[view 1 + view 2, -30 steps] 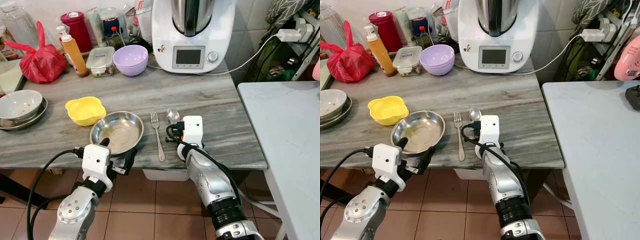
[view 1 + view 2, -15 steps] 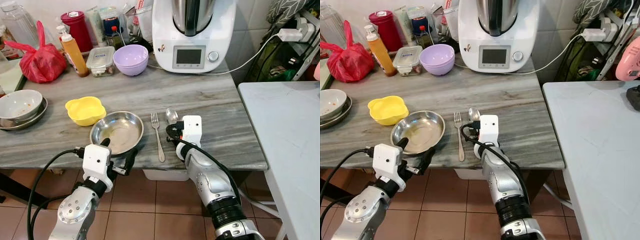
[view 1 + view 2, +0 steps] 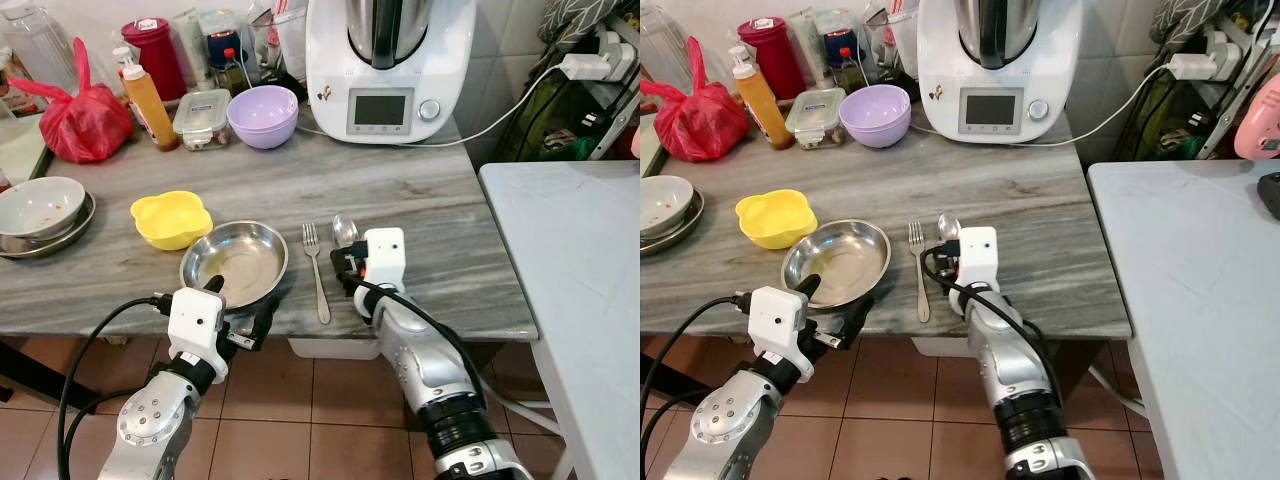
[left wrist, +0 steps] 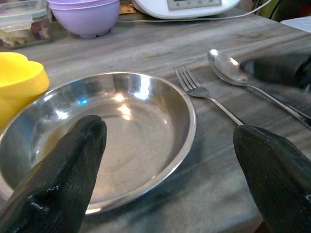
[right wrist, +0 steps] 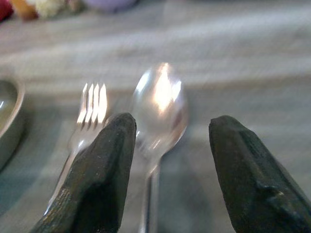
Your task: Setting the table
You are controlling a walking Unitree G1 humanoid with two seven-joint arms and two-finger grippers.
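A shallow steel plate [image 3: 235,263] is sitting upright and empty near the table's front edge; a steel fork [image 3: 315,270] is lying just right of it, tines pointing away; a spoon [image 3: 344,232] is lying beside the fork, bowl up.

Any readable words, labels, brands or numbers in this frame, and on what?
None can be read.
Kitchen machine: its screen is blank grey; its small badge is too small.
Orange bottle, red canister and packets behind: print too small and blurred.
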